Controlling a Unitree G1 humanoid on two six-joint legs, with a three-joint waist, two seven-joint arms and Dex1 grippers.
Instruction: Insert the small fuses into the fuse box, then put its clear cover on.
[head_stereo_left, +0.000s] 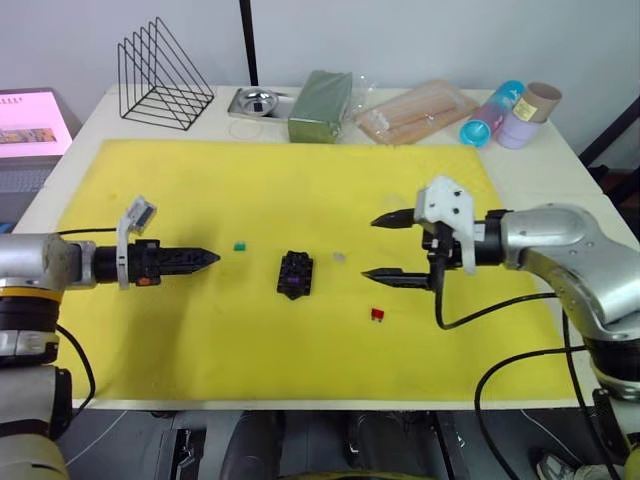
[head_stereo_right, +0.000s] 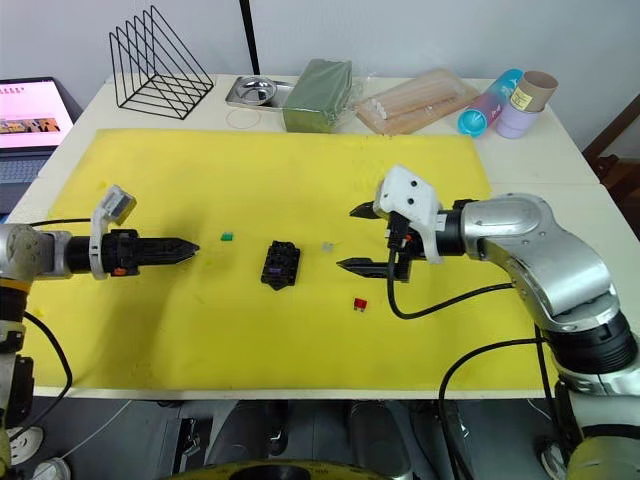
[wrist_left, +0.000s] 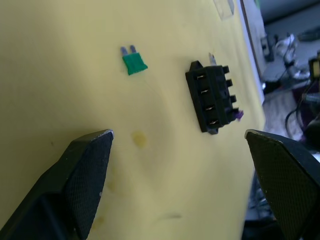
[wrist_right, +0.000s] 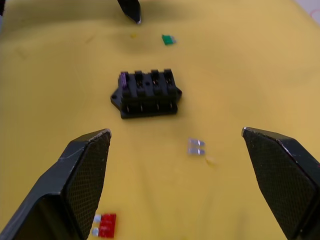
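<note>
The black fuse box (head_stereo_left: 295, 274) lies in the middle of the yellow mat (head_stereo_left: 200, 340). A purple fuse (wrist_right: 122, 79) sits at one end of it. Lying loose on the mat are a green fuse (head_stereo_left: 240, 245) to the box's left, a pale fuse (head_stereo_left: 339, 257) to its right and a red fuse (head_stereo_left: 378, 314) nearer the front. My left gripper (head_stereo_left: 205, 258) is open, left of the green fuse and pointing at it. My right gripper (head_stereo_left: 370, 247) is open, just right of the pale fuse. A small clear piece (wrist_left: 223, 7), apparently the clear cover, lies well to the right of the box.
Along the back of the table stand a black wire rack (head_stereo_left: 160, 65), a metal tray (head_stereo_left: 258, 102), a large green block (head_stereo_left: 320, 105), a clear bag of sticks (head_stereo_left: 415, 110) and lying cups (head_stereo_left: 500, 112). A lit screen (head_stereo_left: 30, 125) is off the table's left.
</note>
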